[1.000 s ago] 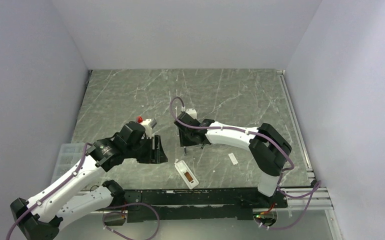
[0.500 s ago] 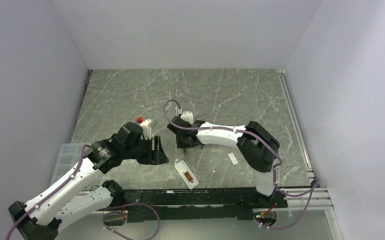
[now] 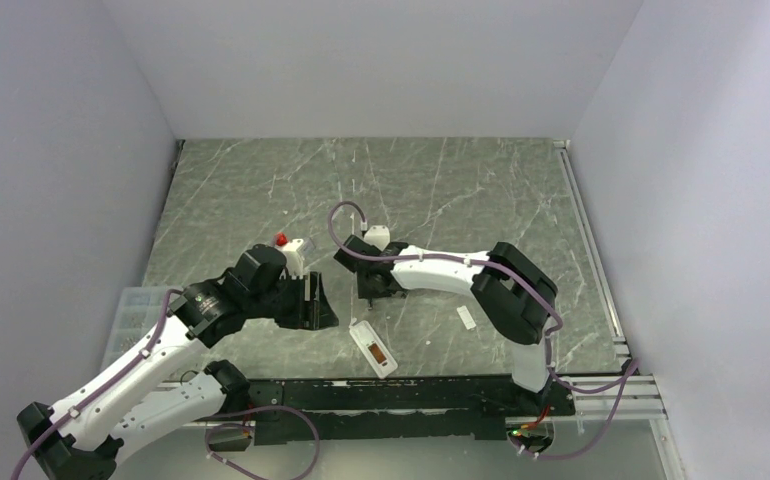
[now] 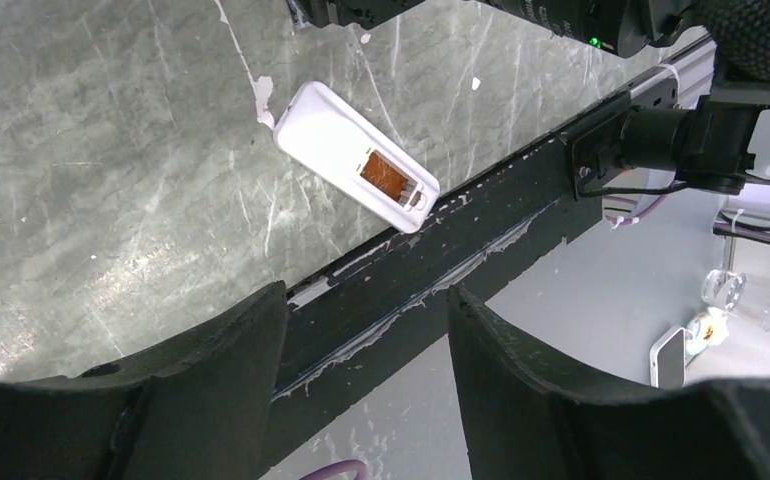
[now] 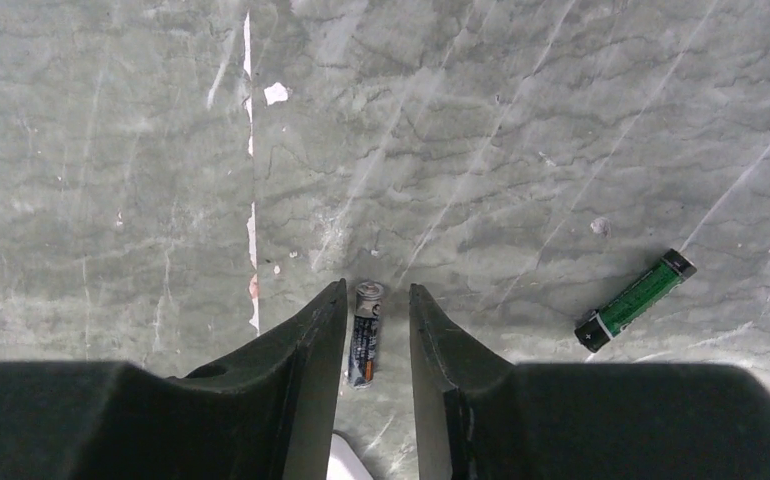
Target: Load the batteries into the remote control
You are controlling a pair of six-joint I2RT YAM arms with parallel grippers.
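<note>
The remote control (image 3: pixel 373 348) lies back up near the table's front edge, its battery bay open and showing orange inside; the left wrist view shows the remote control (image 4: pixel 356 170) too. One dark battery (image 5: pixel 365 335) lies on the table between the fingers of my right gripper (image 5: pixel 376 290), which stands narrowly open around it; the left finger is close against it and a gap shows on the right. A green battery (image 5: pixel 634 300) lies off to the right. My left gripper (image 4: pixel 366 300) hovers open and empty just left of the remote.
A small white cover piece (image 3: pixel 466 317) lies right of the remote. A clear plastic box (image 3: pixel 131 315) sits at the table's left edge. The black rail (image 4: pixel 481 230) runs along the near edge, right below the remote.
My right gripper has come down over the dark battery, with its jaws narrowing. The left arm has barely moved.
</note>
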